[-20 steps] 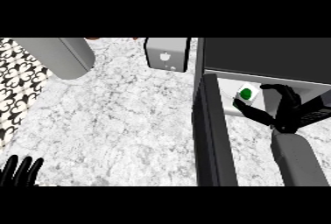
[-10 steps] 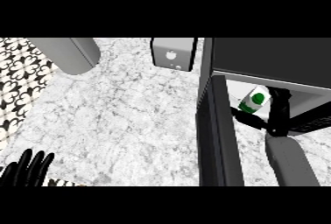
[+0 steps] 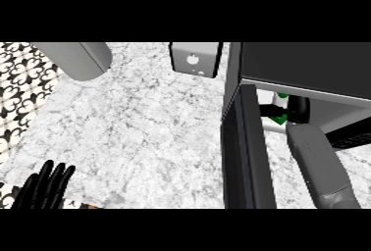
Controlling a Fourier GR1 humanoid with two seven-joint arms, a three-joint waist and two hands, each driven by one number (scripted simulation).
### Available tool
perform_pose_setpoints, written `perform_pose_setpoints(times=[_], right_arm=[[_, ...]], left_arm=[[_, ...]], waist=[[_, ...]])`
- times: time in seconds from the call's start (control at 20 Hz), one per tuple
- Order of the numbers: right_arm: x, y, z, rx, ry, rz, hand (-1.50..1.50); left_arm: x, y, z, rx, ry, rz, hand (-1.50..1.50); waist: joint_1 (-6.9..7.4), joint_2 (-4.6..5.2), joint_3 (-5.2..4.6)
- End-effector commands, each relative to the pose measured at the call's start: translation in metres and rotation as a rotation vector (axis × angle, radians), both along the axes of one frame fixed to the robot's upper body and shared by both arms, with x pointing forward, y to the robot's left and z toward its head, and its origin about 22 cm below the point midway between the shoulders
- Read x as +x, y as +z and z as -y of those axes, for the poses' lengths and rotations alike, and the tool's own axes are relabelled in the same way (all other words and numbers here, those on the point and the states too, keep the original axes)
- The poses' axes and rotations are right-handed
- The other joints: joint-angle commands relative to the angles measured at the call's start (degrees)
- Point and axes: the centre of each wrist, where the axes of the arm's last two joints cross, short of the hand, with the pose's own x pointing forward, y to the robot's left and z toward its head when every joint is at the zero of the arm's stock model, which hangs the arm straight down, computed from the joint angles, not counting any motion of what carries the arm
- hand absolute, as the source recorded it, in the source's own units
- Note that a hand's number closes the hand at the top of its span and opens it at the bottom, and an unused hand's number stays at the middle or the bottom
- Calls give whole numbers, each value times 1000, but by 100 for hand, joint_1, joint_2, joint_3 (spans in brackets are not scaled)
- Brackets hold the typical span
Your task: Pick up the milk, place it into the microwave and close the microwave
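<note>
My right robot hand reaches into the open microwave on the right side of the worktop. It is curled round the milk, just behind the open door. My left robot hand rests open at the near left edge, fingers straight up.

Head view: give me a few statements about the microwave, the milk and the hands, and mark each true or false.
1. The microwave door stands open. True.
2. The left hand grips the door. False: it rests open at the view's lower left, apart from the door.
3. The right hand holds the milk at the opening of the microwave. True.
4. The milk lies beside the left hand. False: it is at the right, behind the open door.
</note>
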Motion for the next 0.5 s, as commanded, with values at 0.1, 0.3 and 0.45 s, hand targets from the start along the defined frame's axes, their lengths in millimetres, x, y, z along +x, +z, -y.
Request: perform_pose_setpoints(times=[0.1, 0.3, 0.45], right_arm=[[41, 35, -14, 22, -34, -149, -150], [43, 30, -9, 23, -17, -186, -150], [47, 33, 2, 44, 8, -227, -150]], left_arm=[[5, -3, 14, 2, 14, -20, -150], [1, 6, 18, 2, 21, -14, -150], [1, 0, 21, 0, 23, -1, -150]], waist=[[-103, 62, 37], [-232, 39, 50], [-286, 12, 42]])
